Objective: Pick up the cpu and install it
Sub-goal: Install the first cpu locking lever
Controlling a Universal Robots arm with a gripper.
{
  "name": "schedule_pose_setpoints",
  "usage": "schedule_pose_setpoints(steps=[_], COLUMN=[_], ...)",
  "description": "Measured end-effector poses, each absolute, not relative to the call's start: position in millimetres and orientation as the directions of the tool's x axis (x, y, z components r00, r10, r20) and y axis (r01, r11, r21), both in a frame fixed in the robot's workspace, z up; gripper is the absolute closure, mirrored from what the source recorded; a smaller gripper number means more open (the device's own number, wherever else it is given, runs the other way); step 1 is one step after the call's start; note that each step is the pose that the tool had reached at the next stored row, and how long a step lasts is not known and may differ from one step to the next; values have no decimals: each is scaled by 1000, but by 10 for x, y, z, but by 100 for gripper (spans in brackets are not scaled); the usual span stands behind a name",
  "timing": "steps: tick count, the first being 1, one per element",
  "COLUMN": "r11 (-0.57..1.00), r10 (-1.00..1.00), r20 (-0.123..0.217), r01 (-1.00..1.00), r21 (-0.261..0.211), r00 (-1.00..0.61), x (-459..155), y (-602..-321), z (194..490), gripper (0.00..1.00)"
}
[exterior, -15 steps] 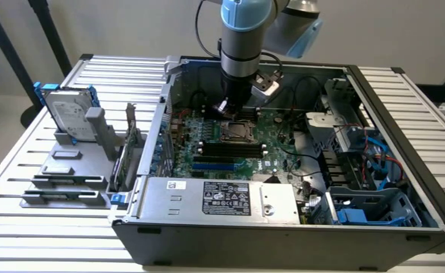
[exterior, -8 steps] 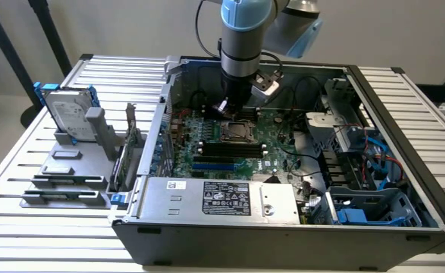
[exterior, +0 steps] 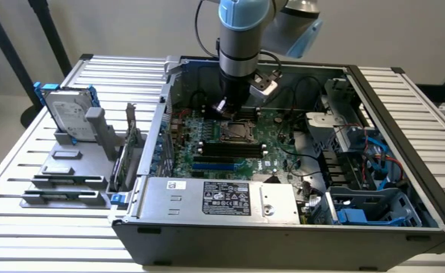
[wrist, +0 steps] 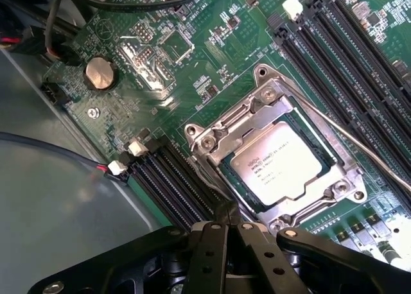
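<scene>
The cpu (wrist: 281, 167) sits seated in its socket (wrist: 277, 156), so the gripper (wrist: 226, 233) hovers just beside it, closed and empty.

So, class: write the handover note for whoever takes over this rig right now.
Tool: shut, holding nothing, poised over the motherboard inside the open computer case, at the edge of the socket frame.
The cpu: lying flat in its socket, silver top up, apart from the tool.
Done: cpu placed in the socket.
Left: the socket frame looks closed, but the wire lever appears unlatched.
</scene>
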State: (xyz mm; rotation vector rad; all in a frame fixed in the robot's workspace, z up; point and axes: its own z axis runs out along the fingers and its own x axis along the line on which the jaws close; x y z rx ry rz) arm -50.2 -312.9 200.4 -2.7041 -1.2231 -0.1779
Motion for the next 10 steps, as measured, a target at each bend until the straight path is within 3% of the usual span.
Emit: schedule_pose_setpoints(steps=[10], r11=[-650], r10=[733], r20=[178], r01=[753], r21=[-104], r00=[657], x=[-503], y=[-3104], z=[2002], gripper=[89])
